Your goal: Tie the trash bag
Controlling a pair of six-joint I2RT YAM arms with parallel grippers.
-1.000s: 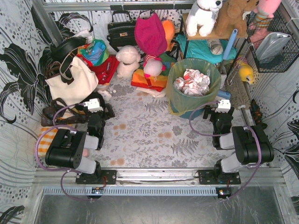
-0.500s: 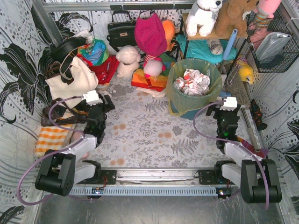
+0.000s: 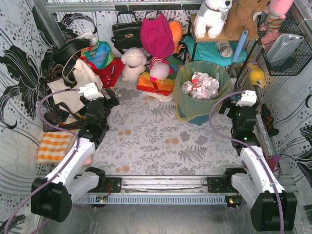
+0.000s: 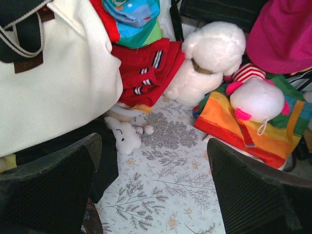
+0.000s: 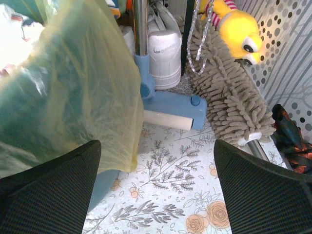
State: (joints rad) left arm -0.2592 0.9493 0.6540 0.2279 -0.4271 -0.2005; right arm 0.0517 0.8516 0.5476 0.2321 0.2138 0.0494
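Teal bin (image 3: 199,120) mostly beneath trash bag (image 3: 186,100)

A cream canvas tote bag with black straps (image 4: 63,83) sits beside a fluffy white plush lamb (image 4: 214,53) on a floral-print tablecloth (image 3: 156,141).

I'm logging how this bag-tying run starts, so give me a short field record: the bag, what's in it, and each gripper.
trash bag: mouth open, untied, rim folded down over the teal bin
contents: crumpled paper, white and red
left gripper: open, empty, facing the cream tote bag and plush toys, far from the bag
right gripper: open, empty, raised beside the bag's right side, no contact visible
task state: tying not begun
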